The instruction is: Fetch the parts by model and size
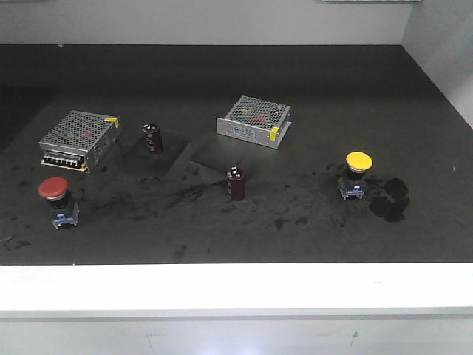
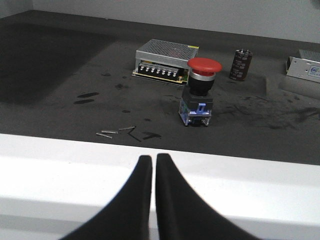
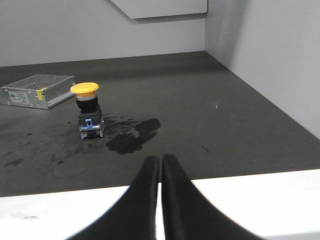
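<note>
Pre-reach, nothing picked. Red-capped mushroom push-button switch near bench front-left corner; yellow-capped mushroom switch toward front-right. L gripper, R gripper pressed together, empty, at bench front edge. Next: open up, reach fwd, straddle switch base

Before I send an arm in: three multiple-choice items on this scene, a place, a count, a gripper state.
1. Where is the yellow switch in the front view?
A) far left
B) at the right, next to a dark stain
C) centre

2. How many capacitors are there?
A) one
B) two
C) three

3. The left gripper is:
A) open wide
B) shut on a capacitor
C) shut, empty

1 B: the stain lies just beside it at the right.
2 B: one near the left box, one at centre.
3 C: its fingers meet over the white ledge, nothing between.
</note>
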### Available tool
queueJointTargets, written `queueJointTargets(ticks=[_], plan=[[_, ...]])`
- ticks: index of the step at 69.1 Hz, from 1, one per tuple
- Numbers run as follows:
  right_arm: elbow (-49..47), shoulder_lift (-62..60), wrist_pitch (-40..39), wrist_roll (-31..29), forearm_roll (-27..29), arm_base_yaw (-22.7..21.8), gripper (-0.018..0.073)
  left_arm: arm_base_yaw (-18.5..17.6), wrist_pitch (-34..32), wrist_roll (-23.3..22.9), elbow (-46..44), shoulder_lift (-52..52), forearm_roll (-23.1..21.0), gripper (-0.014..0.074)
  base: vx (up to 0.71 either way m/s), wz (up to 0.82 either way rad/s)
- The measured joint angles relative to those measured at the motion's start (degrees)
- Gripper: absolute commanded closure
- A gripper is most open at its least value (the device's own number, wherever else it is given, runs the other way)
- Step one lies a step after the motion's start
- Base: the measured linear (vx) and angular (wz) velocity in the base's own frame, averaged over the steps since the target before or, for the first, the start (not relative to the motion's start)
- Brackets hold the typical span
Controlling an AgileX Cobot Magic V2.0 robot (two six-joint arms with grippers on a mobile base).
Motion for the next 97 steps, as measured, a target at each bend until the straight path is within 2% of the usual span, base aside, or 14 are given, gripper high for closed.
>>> queueJointTargets(ticks=[97], plan=[[0.0,0.0,-0.1,0.0,0.0,0.0,0.0568,0.0,-0.1,0.0,0.0,0.0,0.0,0.0594,0.0,0.0]])
